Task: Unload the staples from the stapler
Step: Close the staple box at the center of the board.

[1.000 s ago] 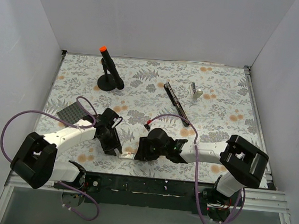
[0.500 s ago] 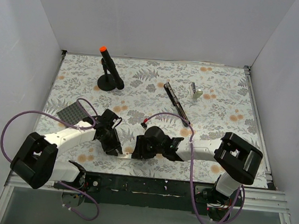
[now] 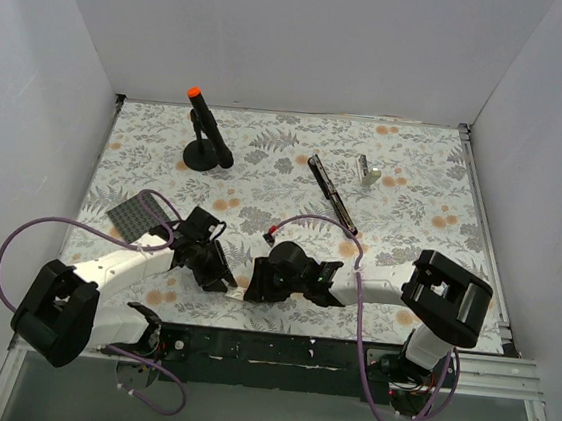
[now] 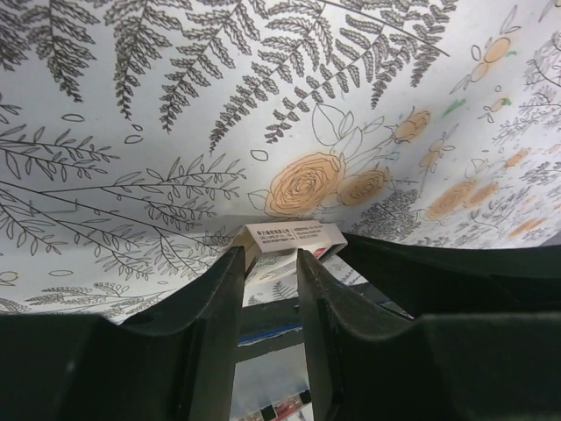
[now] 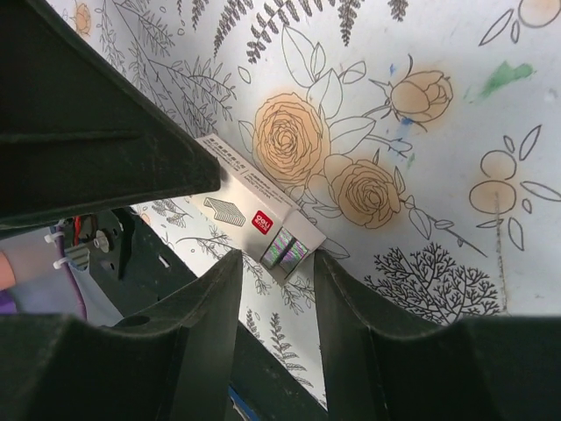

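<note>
Left gripper [image 4: 270, 256] narrowly spread, tips at one end of a small white box [image 5: 238, 182]; can't tell if they touch it. Right gripper [image 5: 276, 260] part-open astride the other end. Stapler [image 3: 331, 195] lies flat farther back, well apart from both.

Left gripper [image 4: 270, 261] is seen from behind, its two black fingers [image 4: 193, 351] narrowly apart above the floral cloth [image 4: 263, 88]. A small white printed box [image 4: 294, 235] is seen at the fingertips, lying on the cloth; whether it is gripped cannot be told. A black shape [image 4: 456, 281] is seen just right of it.
</note>
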Robot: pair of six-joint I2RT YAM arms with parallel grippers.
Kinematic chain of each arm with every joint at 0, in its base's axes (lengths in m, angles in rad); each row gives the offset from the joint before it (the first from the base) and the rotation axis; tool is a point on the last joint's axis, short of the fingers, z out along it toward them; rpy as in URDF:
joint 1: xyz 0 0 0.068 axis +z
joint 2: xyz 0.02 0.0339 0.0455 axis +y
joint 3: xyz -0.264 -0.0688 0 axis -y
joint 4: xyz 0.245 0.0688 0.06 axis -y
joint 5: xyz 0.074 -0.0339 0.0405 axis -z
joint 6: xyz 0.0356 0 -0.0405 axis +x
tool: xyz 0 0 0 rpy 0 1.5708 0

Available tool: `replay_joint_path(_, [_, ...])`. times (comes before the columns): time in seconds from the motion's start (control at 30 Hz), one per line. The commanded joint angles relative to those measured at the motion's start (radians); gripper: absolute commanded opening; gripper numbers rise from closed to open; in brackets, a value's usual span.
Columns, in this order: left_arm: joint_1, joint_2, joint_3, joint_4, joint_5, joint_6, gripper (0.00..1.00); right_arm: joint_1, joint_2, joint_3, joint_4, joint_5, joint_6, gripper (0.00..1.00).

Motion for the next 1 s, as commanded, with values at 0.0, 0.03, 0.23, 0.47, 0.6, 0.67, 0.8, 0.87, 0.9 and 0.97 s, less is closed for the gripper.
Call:
replay_joint_path(0.0, [-0.004,-0.036,0.016,-0.007,-0.006,-0.025,0.31,0.01,-0.032,-0.017,0.054,0.027,0.038,0.47])
replay_joint_path(0.03, [-0.004,-0.036,0.023,-0.027,-0.023,-0.016,0.32,0.01,-0.038,-0.021,0.051,0.036,0.03,0.47])
replay_joint_path(0.23, [-0.004,-0.02,0.052,-0.129,-0.124,0.024,0.35,0.01,-0.072,-0.024,0.016,0.079,0.021,0.55])
replay_joint_path(0.47, [-0.006,0.031,0.078,-0.141,-0.125,0.067,0.35,0.029,-0.075,0.026,-0.068,0.1,-0.006,0.92])
replay_joint_path(0.6, [-0.004,0.048,0.084,-0.178,-0.19,0.087,0.31,0.067,-0.153,0.037,-0.125,0.233,-0.082,0.97])
replay_joint_path(0.67, [-0.004,0.051,0.104,-0.215,-0.233,0.097,0.31,0.075,-0.191,0.036,-0.192,0.306,-0.109,0.97])
replay_joint_path(0.8, [-0.006,0.071,0.116,-0.236,-0.25,0.104,0.29,0.066,-0.263,0.006,-0.252,0.441,-0.085,0.98])
replay_joint_path(0.87, [-0.006,0.071,0.115,-0.233,-0.249,0.096,0.28,0.05,-0.276,-0.001,-0.24,0.397,-0.155,0.98])
replay_joint_path(0.9, [-0.006,0.068,0.11,-0.226,-0.235,0.094,0.27,0.038,-0.283,-0.001,-0.239,0.322,-0.204,0.98])
replay_joint_path(0.97, [-0.008,0.057,0.098,-0.183,-0.192,0.087,0.27,0.033,-0.295,-0.003,-0.193,0.269,-0.278,0.98])
